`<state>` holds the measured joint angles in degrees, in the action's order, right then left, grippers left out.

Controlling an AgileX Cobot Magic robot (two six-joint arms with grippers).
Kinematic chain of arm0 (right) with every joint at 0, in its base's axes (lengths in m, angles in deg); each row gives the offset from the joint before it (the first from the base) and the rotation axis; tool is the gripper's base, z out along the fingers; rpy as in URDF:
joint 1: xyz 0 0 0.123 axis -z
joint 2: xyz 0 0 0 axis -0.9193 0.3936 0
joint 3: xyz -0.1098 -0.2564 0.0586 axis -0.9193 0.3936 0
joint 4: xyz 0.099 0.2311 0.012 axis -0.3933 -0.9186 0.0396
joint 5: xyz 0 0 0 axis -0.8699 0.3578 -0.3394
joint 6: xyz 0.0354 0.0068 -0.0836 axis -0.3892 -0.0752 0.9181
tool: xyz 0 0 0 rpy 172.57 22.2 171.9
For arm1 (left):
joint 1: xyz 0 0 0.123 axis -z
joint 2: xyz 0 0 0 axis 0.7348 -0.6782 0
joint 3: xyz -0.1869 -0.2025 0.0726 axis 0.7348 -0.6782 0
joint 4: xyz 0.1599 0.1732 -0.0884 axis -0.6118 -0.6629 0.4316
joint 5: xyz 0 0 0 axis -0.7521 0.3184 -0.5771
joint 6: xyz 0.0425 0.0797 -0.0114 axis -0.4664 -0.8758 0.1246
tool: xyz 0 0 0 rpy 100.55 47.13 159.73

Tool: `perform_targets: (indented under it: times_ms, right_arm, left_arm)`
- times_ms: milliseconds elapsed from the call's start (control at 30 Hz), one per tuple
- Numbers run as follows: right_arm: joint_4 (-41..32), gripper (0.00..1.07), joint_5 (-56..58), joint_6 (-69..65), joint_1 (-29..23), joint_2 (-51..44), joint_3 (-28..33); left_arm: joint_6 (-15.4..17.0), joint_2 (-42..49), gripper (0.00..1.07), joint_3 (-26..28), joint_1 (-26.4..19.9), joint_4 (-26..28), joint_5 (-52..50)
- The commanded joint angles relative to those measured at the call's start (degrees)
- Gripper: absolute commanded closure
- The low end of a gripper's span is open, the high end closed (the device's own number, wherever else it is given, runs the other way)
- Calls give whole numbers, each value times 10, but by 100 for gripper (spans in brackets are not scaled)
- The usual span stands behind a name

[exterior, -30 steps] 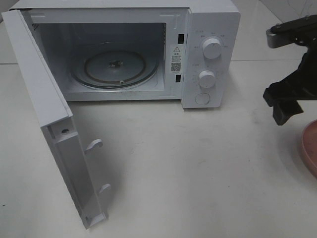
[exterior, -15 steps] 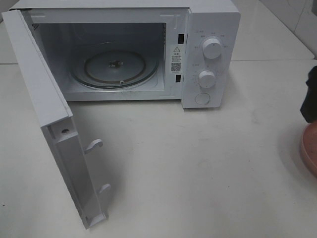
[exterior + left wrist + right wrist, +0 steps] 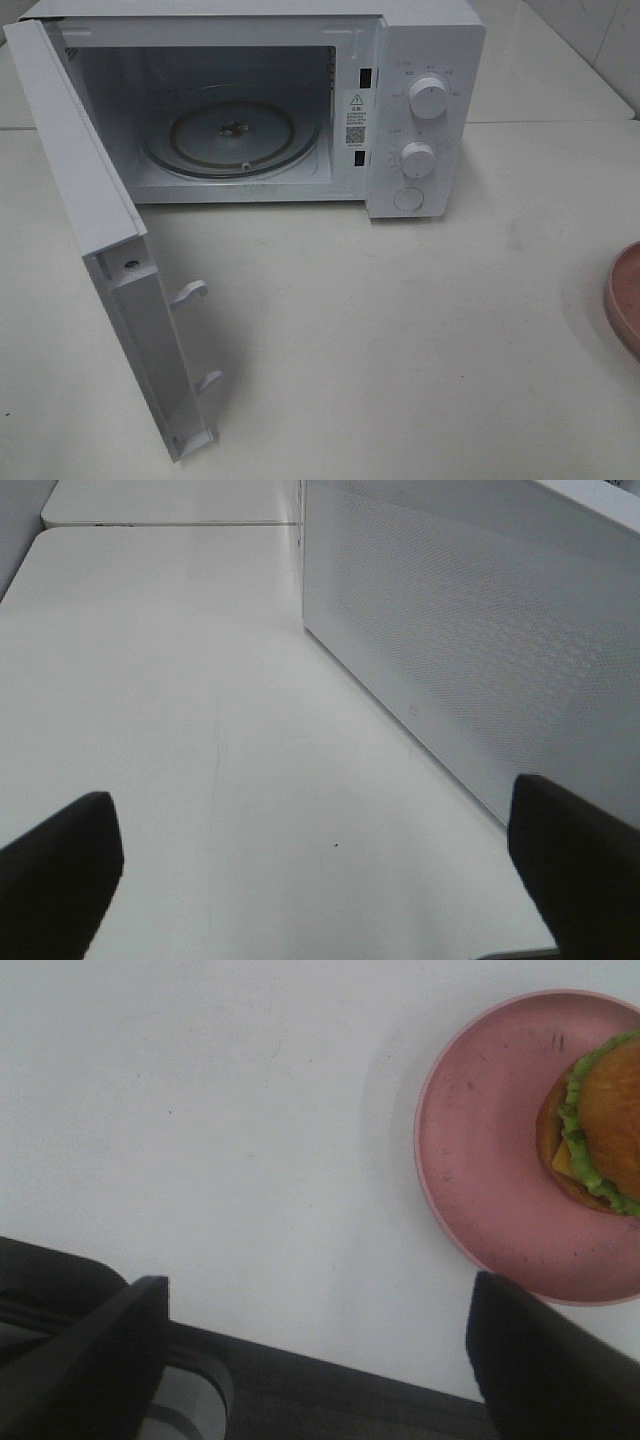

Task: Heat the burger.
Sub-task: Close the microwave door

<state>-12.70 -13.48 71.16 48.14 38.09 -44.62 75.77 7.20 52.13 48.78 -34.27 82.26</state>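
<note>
burger [image 3: 600, 1125] cut off by right edge of right wrist view, far half unseen. pink plate [image 3: 625, 300] only sliver at right edge of high view; burger not visible there. both arms outside high view. microwave [image 3: 420, 110] label print and dial markings too small to read. left gripper [image 3: 320, 875] fingertips cropped at lower corners.
</note>
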Motion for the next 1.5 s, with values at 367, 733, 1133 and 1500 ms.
perform_targets:
  times_ms: [367,733,1133,1500]
  right_arm:
    - [-22,31,-21,22,83,-255,111]
    - [-36,31,-25,41,148,-412,124]
    - [-42,31,-25,41,153,-439,124]
    - [-42,31,-25,41,153,-439,124]
  left_arm:
    - [1,14,7,-1,-3,3,-2]
    - [1,14,7,-1,-3,3,-2]
    - [1,14,7,-1,-3,2,-2]
    - [1,14,7,-1,-3,2,-2]
